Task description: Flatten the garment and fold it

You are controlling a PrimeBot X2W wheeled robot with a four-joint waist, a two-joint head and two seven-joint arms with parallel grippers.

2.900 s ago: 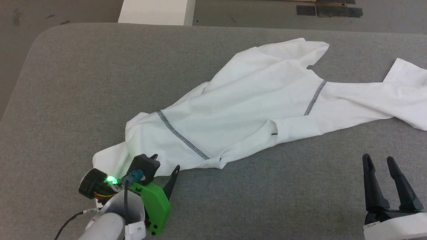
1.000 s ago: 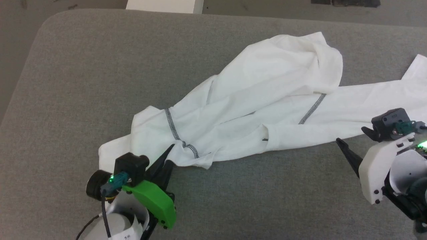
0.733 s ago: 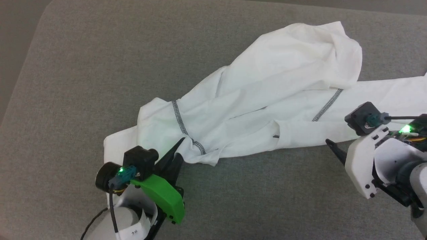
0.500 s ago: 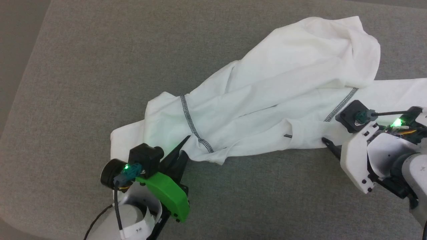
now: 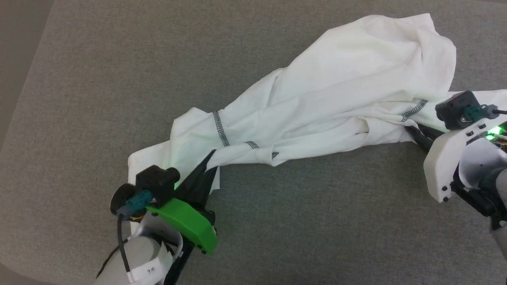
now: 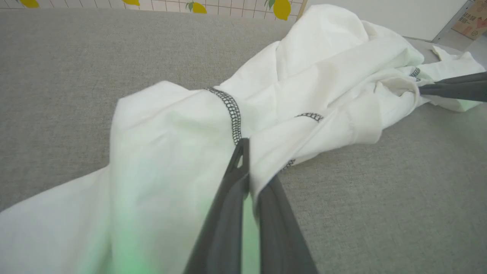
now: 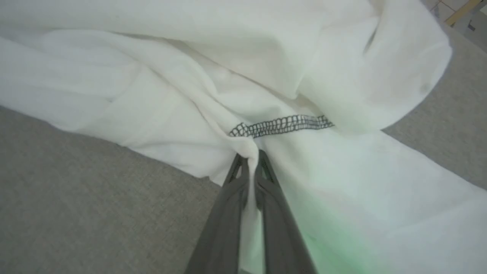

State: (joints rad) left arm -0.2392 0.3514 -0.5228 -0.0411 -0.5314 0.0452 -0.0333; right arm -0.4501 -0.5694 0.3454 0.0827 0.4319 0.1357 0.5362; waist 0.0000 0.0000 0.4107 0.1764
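The garment (image 5: 336,87), a white long-sleeved shirt with dark grey seam stitching, lies bunched diagonally across the grey table. My left gripper (image 5: 212,160) at the lower left is shut on the garment's near edge beside a stitched seam (image 6: 232,114). In the left wrist view, white cloth (image 6: 171,160) runs between the left gripper's (image 6: 247,152) closed fingers. My right gripper (image 5: 414,128) at the right is shut on a fold of the garment (image 7: 152,95) just below another stitched seam (image 7: 281,125). In the right wrist view, a pinch of cloth sits between the right gripper's (image 7: 251,158) fingers.
The grey fabric-covered table (image 5: 119,79) stretches wide to the left and toward me. Its rounded left edge meets darker floor (image 5: 16,47). In the left wrist view a white wall (image 6: 380,15) and a lemon-patterned strip (image 6: 281,5) stand beyond the table.
The right gripper moved in to the garment's near edge and shut on a fold by the seam. The garment's lower edge has bunched up between both grippers. The camera shifted too.
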